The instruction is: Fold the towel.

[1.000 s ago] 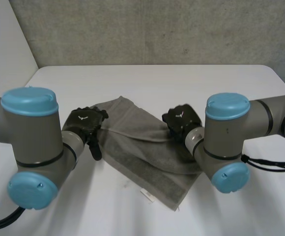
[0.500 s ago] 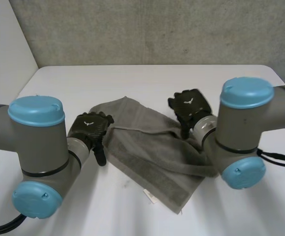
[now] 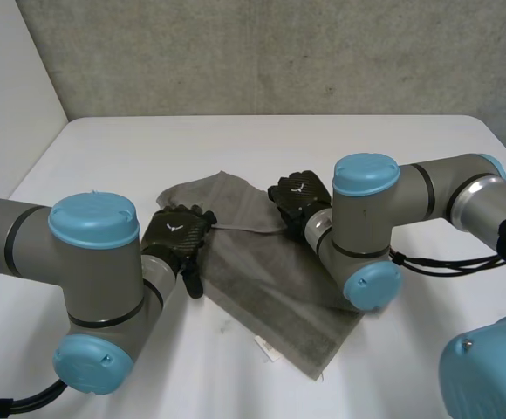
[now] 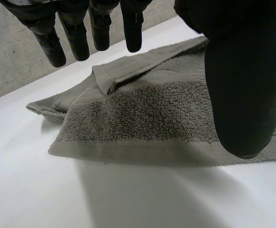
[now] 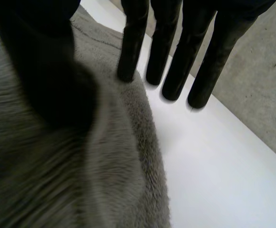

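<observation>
- Grey towel (image 3: 270, 288) lies on the white table (image 3: 393, 148), approx. ctr, set diagonally, w/ a fold ridge running btw the two hands.
- Left hand (image 3: 176, 234): at the towel's left edge, just beside it.
- Left wrist view: fingers (image 4: 76, 35) straight & spread, hanging above a turned-over flap, not touching it. Thumb (image 4: 242, 85) is over the towel's hem band; contact unclear. Hand is wide, holds nothing.
- Right hand (image 3: 299, 194): on the towel's far edge, nr the ridge's other end.
- Right wrist view: fingers straight, one tip on the towel's rim, the others down by bare table just beside it. Thumb sits apart, over the cloth. Nothing pinched; hand wide.
- Arms: grey w/ blue caps, both reaching in from the near side.
</observation>
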{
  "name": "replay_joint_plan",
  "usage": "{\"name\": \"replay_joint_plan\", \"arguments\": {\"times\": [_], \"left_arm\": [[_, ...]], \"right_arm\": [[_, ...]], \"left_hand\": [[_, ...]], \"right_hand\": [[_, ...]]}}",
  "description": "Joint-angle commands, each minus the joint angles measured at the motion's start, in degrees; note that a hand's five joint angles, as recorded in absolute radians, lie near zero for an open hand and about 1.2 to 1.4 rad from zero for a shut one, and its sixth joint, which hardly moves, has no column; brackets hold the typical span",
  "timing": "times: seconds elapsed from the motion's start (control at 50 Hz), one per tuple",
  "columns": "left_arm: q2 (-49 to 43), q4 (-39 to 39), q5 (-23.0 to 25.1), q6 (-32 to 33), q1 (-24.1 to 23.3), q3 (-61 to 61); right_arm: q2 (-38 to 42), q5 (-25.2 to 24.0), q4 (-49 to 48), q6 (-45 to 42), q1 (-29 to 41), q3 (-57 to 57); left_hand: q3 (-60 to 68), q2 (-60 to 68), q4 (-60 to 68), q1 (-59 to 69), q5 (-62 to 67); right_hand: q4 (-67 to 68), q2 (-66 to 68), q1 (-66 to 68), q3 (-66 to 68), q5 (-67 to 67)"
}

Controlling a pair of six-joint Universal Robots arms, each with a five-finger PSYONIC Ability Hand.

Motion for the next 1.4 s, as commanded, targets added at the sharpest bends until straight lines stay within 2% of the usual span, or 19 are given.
{"name": "replay_joint_plan", "arguments": {"times": [0.02, 0.1, 0.14, 0.16, 0.2, 0.26, 0.38, 0.48, 0.54, 0.62, 0.66, 0.78, 0.9, 0.98, 1.06, 1.1, 1.2, 1.32, 1.4], "left_arm": [[0.1, 0.3, 0.0, -0.1, -0.2, -0.5], [0.1, 0.5, -0.1, -0.1, -0.2, -0.8], [0.1, 0.5, 0.0, -0.1, -0.2, -0.9], [0.1, 0.6, 0.0, -0.1, -0.2, -1.1], [0.1, 0.7, 0.0, -0.1, -0.2, -1.1], [0.1, 0.8, 0.0, -0.1, -0.2, -1.2], [0.5, 0.8, -0.1, -0.1, -0.2, -1.3], [0.8, 0.8, -0.1, -0.1, -0.2, -1.3], [1.1, 0.9, -0.1, -0.2, -0.2, -2.0], [1.5, 1.1, 0.0, -0.2, -0.2, -2.2], [1.7, 1.2, 0.0, -0.2, -0.2, -2.3], [3.0, 1.2, 0.0, -0.4, -0.9, -2.4], [4.4, 1.2, -0.1, -0.5, -1.2, -2.5], [5.2, 1.2, -0.1, -0.6, -1.0, -2.5], [6.2, 1.2, -0.2, -0.8, -0.4, -2.5], [6.6, 1.2, -0.3, -0.9, -0.3, -2.5], [6.9, 1.2, -0.3, -0.9, 0.0, -2.5], [6.5, 1.3, -0.2, -2.3, 0.0, -2.6], [6.4, 1.3, -0.3, -2.6, 0.0, -2.6]], "right_arm": [[2.7, -1.8, -0.3, 0.1, -0.1, -5.2], [2.4, -0.2, -0.7, 0.6, -0.8, -9.9], [1.8, 3.6, -0.8, 0.7, -3.7, -14.3], [1.8, 3.7, -0.8, 0.7, -3.8, -14.3], [0.6, 8.2, 0.0, 1.4, -8.3, -17.1], [-1.5, 9.8, 1.5, 1.8, -10.9, -16.4], [-7.6, 8.0, 7.4, 3.1, -11.7, -9.7], [-21.3, 1.0, 8.3, 9.3, -11.4, 0.8], [-27.0, 0.4, 6.9, 12.2, -11.8, 2.3], [-29.7, 0.6, 5.6, 13.1, -13.9, 2.2], [-30.8, 0.7, 7.5, 13.7, -17.1, 3.3], [-32.6, -0.2, 12.7, 15.0, -18.6, 8.1], [-40.3, -2.4, 11.9, 19.2, -16.2, 10.3], [-42.5, -2.9, 11.2, 22.8, -13.6, 3.5], [-42.1, -2.2, 11.9, 23.7, -9.1, -4.4], [-41.3, 0.6, 13.0, 23.4, -3.7, -12.7], [-38.5, 5.0, 15.2, 22.6, 1.2, -22.0], [-35.8, 5.4, 17.0, 20.9, 3.5, -23.0], [-33.4, 5.8, 17.1, 17.9, 4.4, -17.3]], "left_hand": [[1.9, 1.8, 1.8, -0.9, 1.0], [1.9, 1.8, 1.8, -0.9, 1.0], [1.9, 1.8, 1.8, -0.9, 1.0], [1.9, 1.8, 1.8, -0.9, 1.0], [1.9, 1.8, 1.8, -0.9, 1.0], [1.9, 1.8, 1.8, -0.9, 1.0], [1.9, 1.8, 1.8, -0.9, 1.0], [1.9, 1.8, 1.8, -0.9, 1.0], [1.7, 1.7, 1.7, -1.1, 0.8], [1.5, 1.5, 1.5, -1.2, 0.6], [1.5, 1.5, 1.5, -1.2, 0.6], [1.5, 1.5, 1.5, -1.2, 0.6], [1.4, 1.3, 1.3, -1.4, 0.4], [1.4, 1.3, 1.3, -1.4, 0.4], [1.4, 1.3, 1.3, -1.4, 0.4], [1.4, 1.3, 1.3, -1.4, 0.4], [1.0, 1.0, 1.0, -1.7, 0.1], [0.7, 0.6, 0.7, -2.1, -0.2], [0.7, 0.6, 0.7, -2.1, -0.2]], "right_hand": [[28.5, 27.9, 28.7, 28.7, 29.2], [28.6, 27.9, 28.7, 28.7, 29.2], [28.6, 27.9, 28.7, 28.7, 29.2], [28.6, 27.9, 28.7, 28.7, 29.2], [28.6, 27.9, 28.7, 28.7, 29.2], [28.6, 27.9, 28.7, 28.7, 29.2], [28.6, 27.9, 28.7, 28.7, 29.2], [28.6, 27.9, 28.7, 28.7, 29.2], [28.6, 27.9, 28.7, 28.7, 29.2], [28.6, 27.9, 28.7, 28.7, 29.2], [28.6, 27.9, 28.7, 28.7, 29.2], [28.6, 27.9, 28.7, 28.7, 29.2], [28.6, 27.9, 28.7, 28.7, 29.2], [28.6, 27.9, 28.7, 28.7, 29.2], [28.6, 27.9, 28.7, 28.7, 29.2], [28.6, 27.9, 28.7, 28.7, 29.2], [28.6, 27.9, 28.7, 28.7, 29.2], [28.6, 27.9, 28.7, 28.7, 29.2], [28.6, 27.9, 28.7, 28.7, 29.2]]}}
